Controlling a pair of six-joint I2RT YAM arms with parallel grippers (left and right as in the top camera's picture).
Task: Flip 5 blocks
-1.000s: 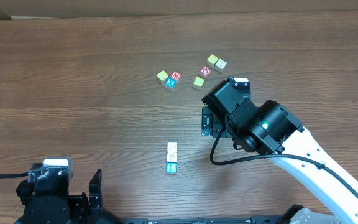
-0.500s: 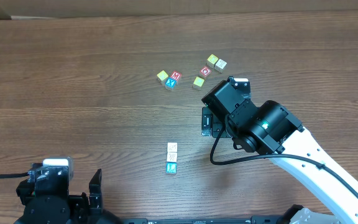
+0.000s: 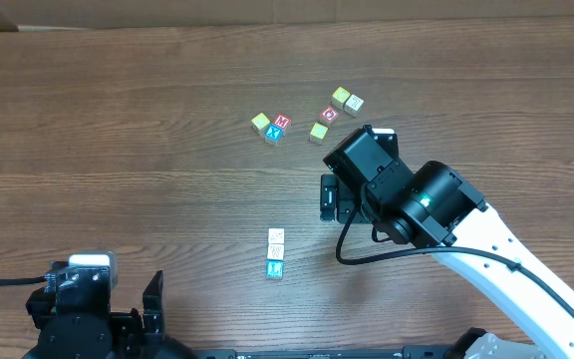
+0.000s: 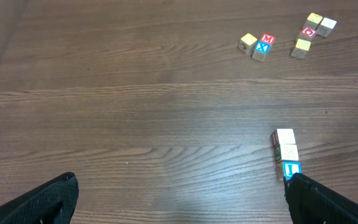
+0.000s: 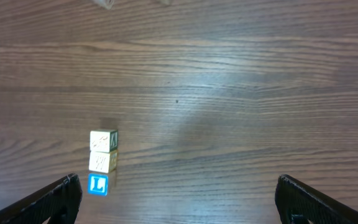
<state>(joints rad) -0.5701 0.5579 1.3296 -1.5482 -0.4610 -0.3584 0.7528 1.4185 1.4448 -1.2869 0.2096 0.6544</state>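
Observation:
Three blocks lie in a short row mid-table: two cream-faced ones (image 3: 276,235) (image 3: 276,251) and a blue-faced one (image 3: 275,269). The right wrist view shows that blue L block (image 5: 97,185) just inside my right gripper's left finger (image 5: 58,200). Several more blocks lie scattered at the back, among them a red M block (image 3: 282,122) and a yellow block (image 3: 260,122). My right gripper (image 5: 179,205) hangs open over bare wood to the right of the row, nothing between its fingers. My left gripper (image 4: 182,202) is open and empty at the near left, with the row well off to its right.
The right arm (image 3: 427,204) reaches in from the lower right, its white link crossing that corner. The left arm's base (image 3: 78,299) sits at the front left edge. A dark wood-grain table (image 3: 118,120) lies under everything.
My right gripper has crept slightly left toward the row of blocks. The left arm and all blocks have not moved.

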